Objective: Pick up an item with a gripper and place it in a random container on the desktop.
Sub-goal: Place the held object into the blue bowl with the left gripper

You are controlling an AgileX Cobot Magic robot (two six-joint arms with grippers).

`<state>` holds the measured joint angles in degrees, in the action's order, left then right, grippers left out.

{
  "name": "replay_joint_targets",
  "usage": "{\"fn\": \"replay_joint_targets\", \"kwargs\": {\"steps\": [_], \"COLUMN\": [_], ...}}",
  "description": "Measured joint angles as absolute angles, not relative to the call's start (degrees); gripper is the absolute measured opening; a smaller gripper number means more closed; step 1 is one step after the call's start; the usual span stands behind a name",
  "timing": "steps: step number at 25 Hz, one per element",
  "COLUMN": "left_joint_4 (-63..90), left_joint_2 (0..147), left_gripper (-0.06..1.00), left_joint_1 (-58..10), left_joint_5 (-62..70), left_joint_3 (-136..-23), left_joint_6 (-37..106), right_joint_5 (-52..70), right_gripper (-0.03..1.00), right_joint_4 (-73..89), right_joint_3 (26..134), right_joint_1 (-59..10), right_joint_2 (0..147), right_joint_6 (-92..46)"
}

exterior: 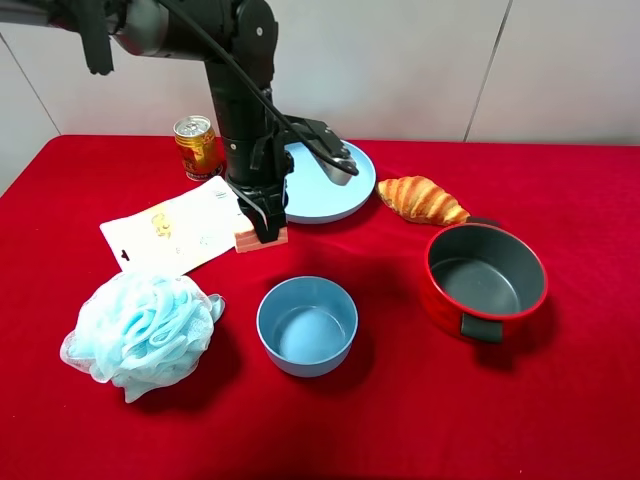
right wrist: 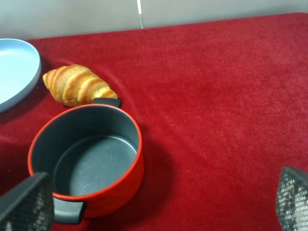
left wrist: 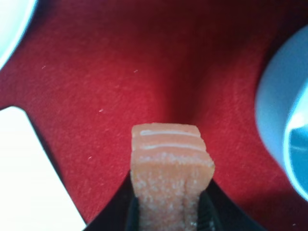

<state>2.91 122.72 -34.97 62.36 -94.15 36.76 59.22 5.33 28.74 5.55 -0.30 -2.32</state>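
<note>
The left arm (exterior: 240, 90) reaches down near the back of the counter (exterior: 560, 400), which is covered with red cloth. The left jaws are clenched on the pinkish-orange block (exterior: 262, 240), and they hold it by one end. In the left wrist view the block stands out between the two black fingers (left wrist: 130, 216), with two pale lines across its far end. The block is very low, at the corner of a white packet (exterior: 180, 235) and just in front of the wide light-blue plate (exterior: 365, 180). Whether the block touches the cloth or hangs a little above it, the pictures do not make clear.

The small deep light-blue bowl (exterior: 307, 325) stands in front of the block, nearer to the camera, apart from it, and nothing is inside. A pale-blue mesh bath sponge (exterior: 140, 335) lies to the left of the bowl. A golden can (exterior: 196, 147) stands behind the packet.

On the right side, a croissant (exterior: 422, 200) lies close behind a red pot (exterior: 440, 300) with grey inside. The right jaws are released: their mesh-covered fingers (right wrist: 24, 204) stand far apart, above the cloth beside the pot, and hold nothing.
</note>
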Motion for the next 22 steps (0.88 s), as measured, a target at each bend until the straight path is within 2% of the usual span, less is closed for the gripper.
{"fn": "replay_joint_targets", "kwargs": {"steps": [22], "left_joint_4": [-0.8], "left_joint_2": [120.7], "left_gripper": [0.2], "left_joint_1": [-49.9], "left_joint_5": [66.8], "left_joint_3": [-94.4], "left_joint_6": [28.3], "right_joint_5": [59.2], "right_gripper": [0.69], "right_joint_4": [5.7], "right_joint_3": [28.7], "right_joint_1": [5.6], "right_joint_2": [-0.3], "right_joint_6": [-2.3]}}
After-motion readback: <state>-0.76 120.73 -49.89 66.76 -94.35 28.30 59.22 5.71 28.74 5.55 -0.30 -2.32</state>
